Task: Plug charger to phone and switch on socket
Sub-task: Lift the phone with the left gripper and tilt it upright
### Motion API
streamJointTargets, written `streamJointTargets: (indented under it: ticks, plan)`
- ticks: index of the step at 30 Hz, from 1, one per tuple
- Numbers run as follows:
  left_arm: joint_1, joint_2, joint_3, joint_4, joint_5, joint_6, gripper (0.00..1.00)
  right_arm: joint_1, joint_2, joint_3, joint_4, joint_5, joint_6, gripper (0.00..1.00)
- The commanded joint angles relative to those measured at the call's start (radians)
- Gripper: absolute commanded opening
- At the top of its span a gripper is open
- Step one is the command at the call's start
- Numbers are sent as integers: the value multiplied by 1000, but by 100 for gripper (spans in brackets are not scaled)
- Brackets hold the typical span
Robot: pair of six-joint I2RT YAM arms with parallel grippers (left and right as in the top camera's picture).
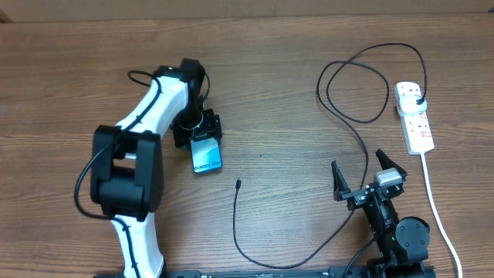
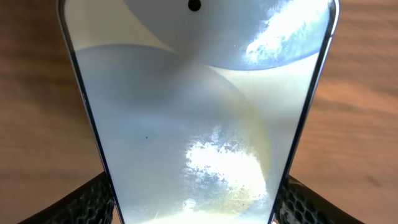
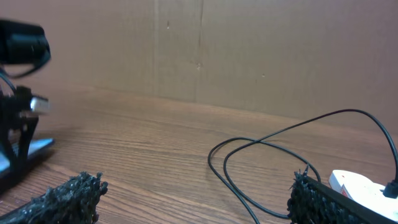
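Conceivably the phone point(image 1: 207, 156), pinched by its slim edges in the left claw point(image 1: 205, 133), could be dropped before the charger point(image 1: 235, 208) is fetched by the spread right claw point(image 1: 363, 177).

This looks like a robotics lab bench. 2 robot arms, the left arm point(image 1: 139, 147) and the right arm point(image 1: 386, 220), stand at the lower edge of a wood-grain desk point(image 1: 278, 93). A plain brown board wall point(image 3: 249, 50) backs it, and a white socket point(image 1: 414, 116) lies at the right.
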Motion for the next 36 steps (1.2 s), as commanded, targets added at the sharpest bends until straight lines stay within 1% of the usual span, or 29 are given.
streamJointTargets:
  ticks: [1,8,11,13,15,19,23,36]
  plan:
    - [18,-113,89,-13,241,23,51,5,-10,-11,4,6,-5,100]
    - [43,-168,98,-6,637,24,49,5,-10,-11,4,6,-5,100]
    - [43,-167,98,-5,818,62,49,5,-10,-11,4,6,-5,100]
    - [41,-167,98,-6,909,76,49,5,-10,-11,3,6,-5,100]
    - [37,-167,98,-6,960,76,48,5,-10,-11,3,6,-5,100]
    - [22,-167,98,-6,1018,107,48,5,-10,-11,3,6,-5,100]
    - [14,-167,98,-6,1011,129,46,5,-10,-11,4,6,-5,100]
    - [16,-167,98,-29,1017,148,48,5,-10,-11,3,6,-5,100]
